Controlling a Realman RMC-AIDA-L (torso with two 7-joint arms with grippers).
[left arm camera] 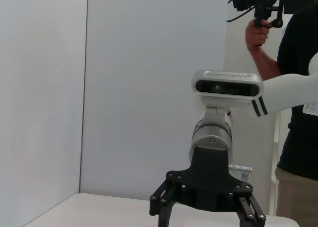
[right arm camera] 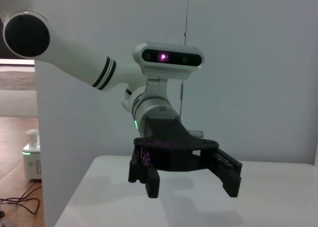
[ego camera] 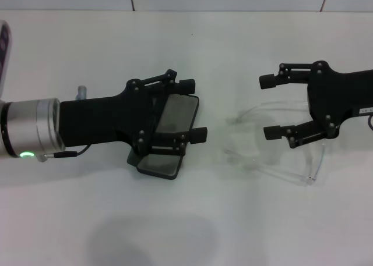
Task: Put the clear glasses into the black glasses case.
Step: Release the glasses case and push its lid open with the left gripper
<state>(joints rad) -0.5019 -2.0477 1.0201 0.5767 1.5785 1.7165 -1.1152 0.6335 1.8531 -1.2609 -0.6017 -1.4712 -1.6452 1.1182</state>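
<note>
The black glasses case [ego camera: 175, 119] lies open on the white table [ego camera: 192, 231], showing its grey lining. My left gripper [ego camera: 194, 110] hovers right above the case, open, one finger over the case's middle, the other at its far end, and nothing held. The clear glasses [ego camera: 256, 164] lie on the table to the right, arms pointing toward the case. Over their far part my right gripper [ego camera: 268, 106] is open and empty, its near finger above the frame. The left wrist view shows the right gripper [left arm camera: 204, 213] open. The right wrist view shows the left gripper [right arm camera: 189, 180] open above the table.
My left arm's wrist camera shows at the head view's left edge. The table's far side meets a tiled wall. A person [left arm camera: 293, 113] with a camera stands beyond the right arm. A small white unit [right arm camera: 31, 157] sits on the floor beside the table.
</note>
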